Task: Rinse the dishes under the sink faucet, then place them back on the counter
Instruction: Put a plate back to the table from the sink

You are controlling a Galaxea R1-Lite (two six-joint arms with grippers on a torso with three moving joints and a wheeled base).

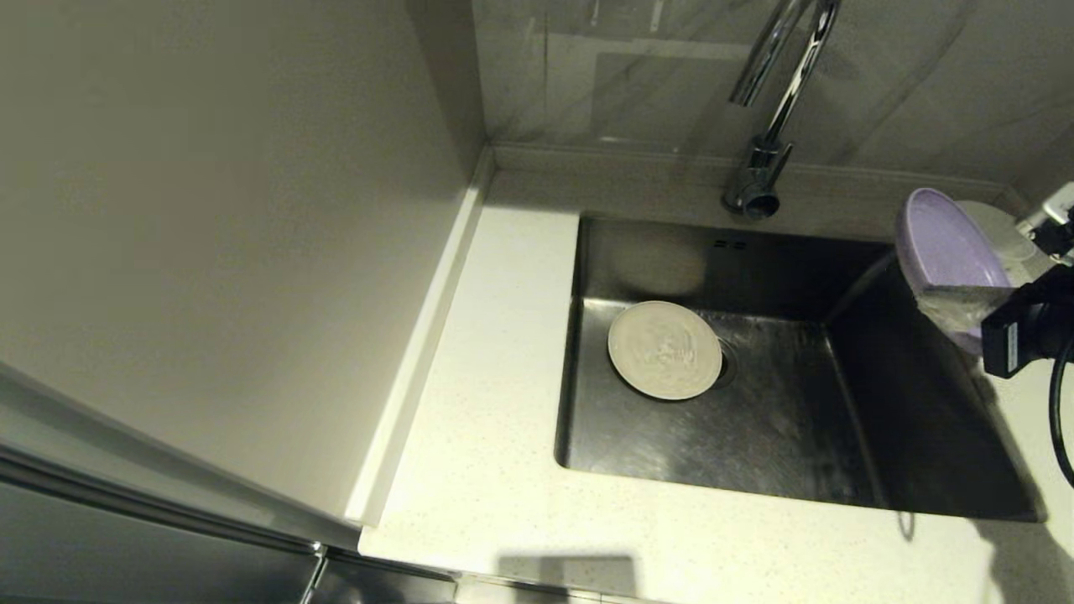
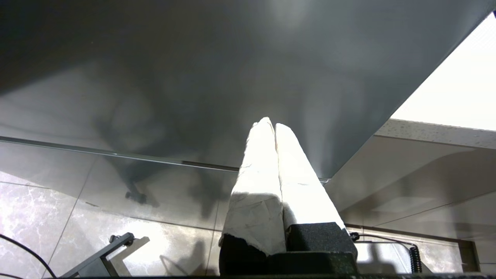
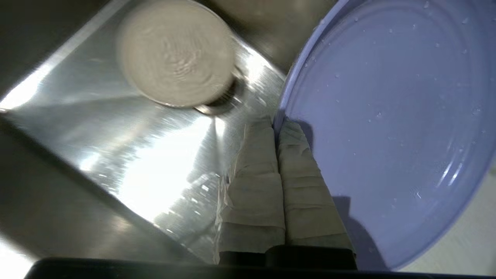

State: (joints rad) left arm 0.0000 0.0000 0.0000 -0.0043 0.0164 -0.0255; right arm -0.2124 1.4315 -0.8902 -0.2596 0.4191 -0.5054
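Steel sink (image 1: 780,436), cream plate (image 1: 664,350) over drain, right tool (image 3: 276,123) clamped on lilac plate (image 1: 948,252), left tool (image 2: 271,126) together.

- lilac plate (image 1: 948,252): large, round, wet with droplets, tilted steeply on edge above the sink's right rim, its rim pinched in the right gripper (image 3: 276,122).
- cream plate (image 1: 664,350): smaller, lying flat on the sink (image 1: 780,436) floor, partly covering the drain.
- white bowl (image 1: 1003,231): behind the lilac plate, mostly hidden.
- faucet (image 1: 768,109): chrome gooseneck behind the basin.
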